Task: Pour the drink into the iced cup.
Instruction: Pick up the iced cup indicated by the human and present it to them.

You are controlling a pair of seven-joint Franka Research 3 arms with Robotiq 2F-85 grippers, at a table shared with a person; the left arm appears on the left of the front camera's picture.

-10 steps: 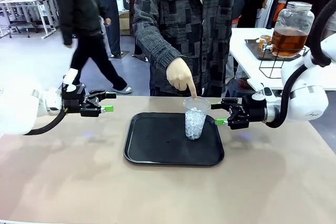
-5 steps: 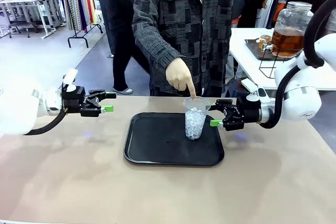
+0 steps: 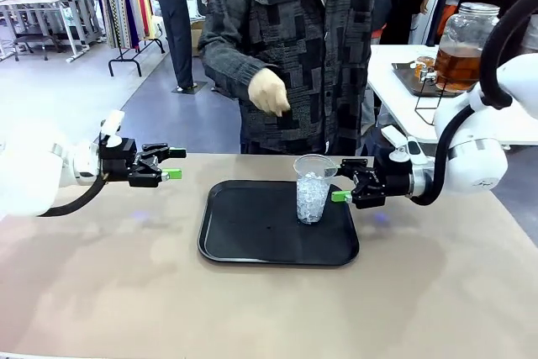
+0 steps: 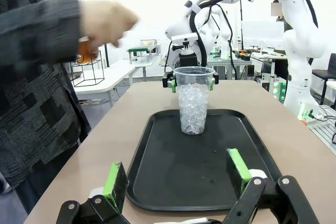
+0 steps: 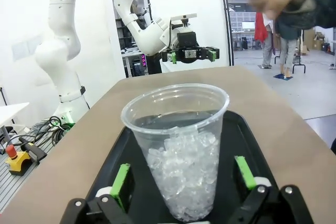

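Note:
A clear plastic cup (image 3: pixel 313 189) part-filled with ice stands upright on a black tray (image 3: pixel 252 237). My right gripper (image 3: pixel 343 182) is open, level with the cup and just to its right. In the right wrist view the cup (image 5: pixel 181 145) looms close ahead of the gap of that gripper (image 5: pixel 184 179), and I see no contact. My left gripper (image 3: pixel 176 164) is open and holds nothing, hovering left of the tray and facing the cup (image 4: pixel 194 100). The drink (image 3: pixel 459 65), amber liquid in a lidded glass jar, sits on a white side table at the far right.
A person in a dark patterned jacket stands at the far edge, with one hand (image 3: pixel 267 92) raised at chest height above the tray's far side. The jar rests on a wire stand (image 3: pixel 437 107). Bare tabletop (image 3: pixel 118 292) surrounds the tray.
The person's hand, which was pointing at the cup's rim, has lifted up and to the left. My right gripper has moved left, closer to the cup. The left arm has stayed still.

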